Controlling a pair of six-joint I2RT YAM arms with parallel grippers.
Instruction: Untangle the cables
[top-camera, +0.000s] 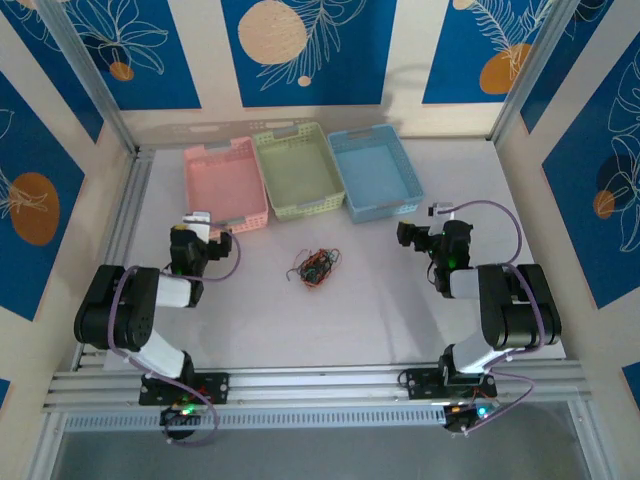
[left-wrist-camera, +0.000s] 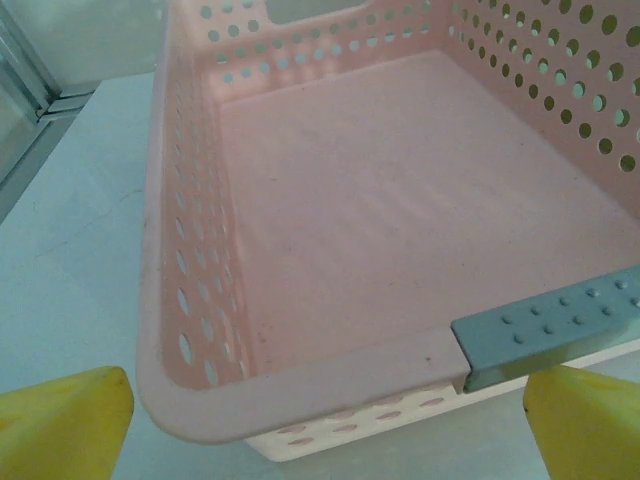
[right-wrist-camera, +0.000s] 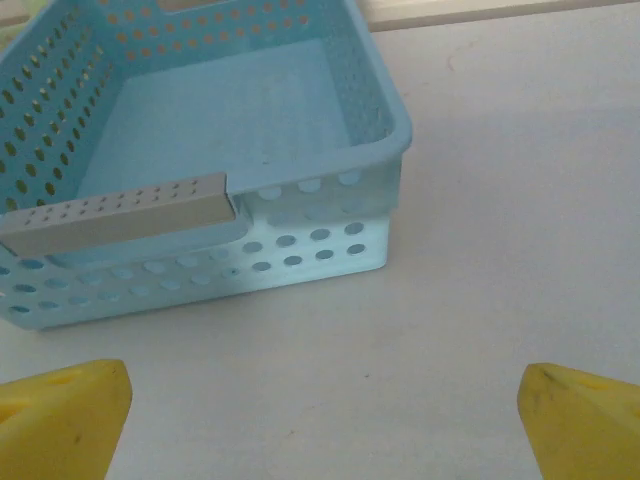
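Left gripper (left-wrist-camera: 325, 428) and right gripper (right-wrist-camera: 320, 420): jaws wide apart, empty, likely ready to grab. Pink basket (left-wrist-camera: 190, 300) and blue basket (right-wrist-camera: 300, 250) at their twelve o'clock. The cables (top-camera: 318, 267) lie knotted mid-table, four o'clock of the left gripper.

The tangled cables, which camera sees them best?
The top camera: the cables lie bundled in full sight. The left wrist camera faces the pink basket, the right wrist camera the blue basket.
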